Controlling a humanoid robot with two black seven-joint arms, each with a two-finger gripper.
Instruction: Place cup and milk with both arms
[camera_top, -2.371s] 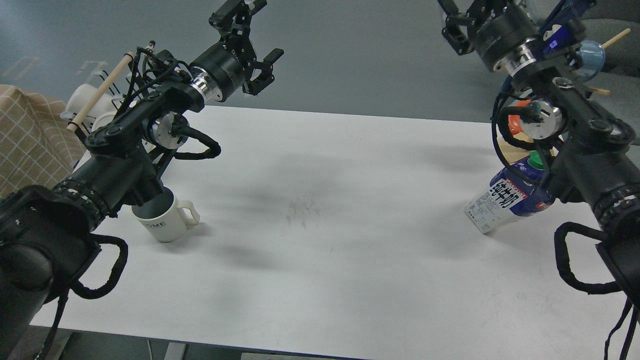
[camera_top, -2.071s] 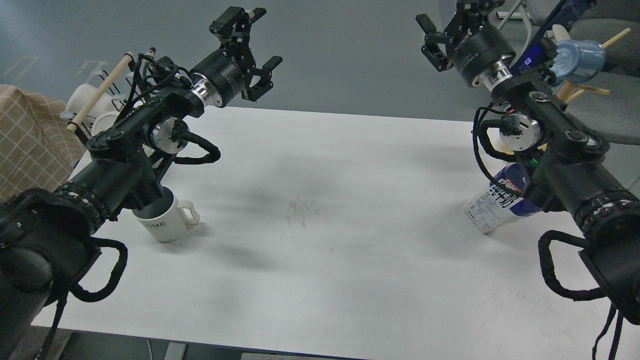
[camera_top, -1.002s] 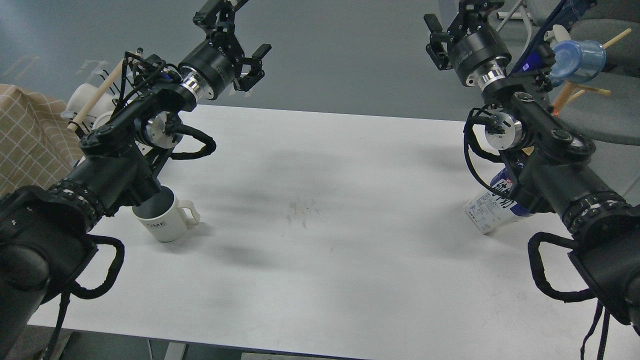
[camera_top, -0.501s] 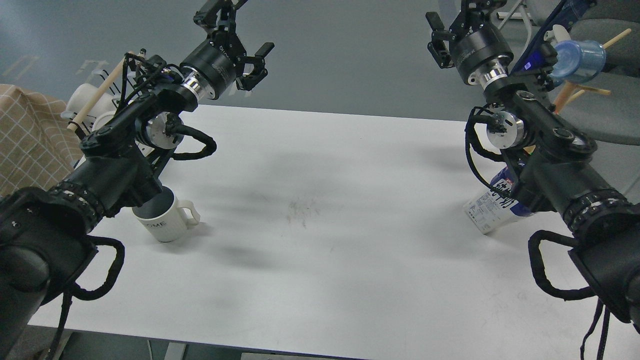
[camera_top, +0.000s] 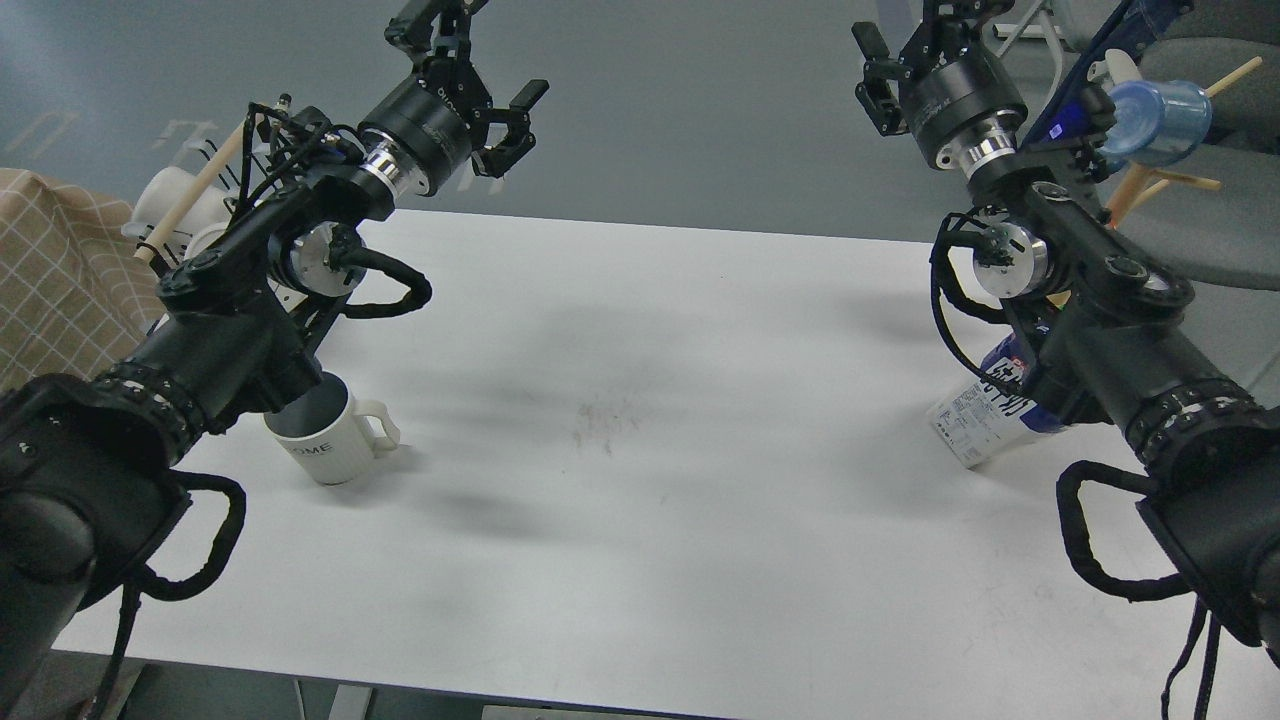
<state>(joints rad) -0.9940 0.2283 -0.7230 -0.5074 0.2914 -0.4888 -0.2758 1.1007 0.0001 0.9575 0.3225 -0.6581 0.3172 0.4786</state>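
Note:
The white ribbed cup (camera_top: 335, 445) with a dark grey inside and black lettering stands upright at the table's left, handle to the right, partly under my left forearm. My left gripper (camera_top: 480, 55) is open and empty, high beyond the table's far edge, far from the cup. The blue and white milk carton (camera_top: 980, 412) stands at the table's right edge. My right arm hides most of it, including its cap. My right gripper (camera_top: 908, 22) is open and empty, high at the top of the view, well above and behind the milk.
A rack with plain white cups (camera_top: 165, 200) and a wooden dowel stands at the back left. A blue cup (camera_top: 1160, 110) hangs on a wooden peg at the back right. A checkered cloth (camera_top: 50, 280) lies at the left. The white table (camera_top: 650, 380) bears a faint smudge at its middle.

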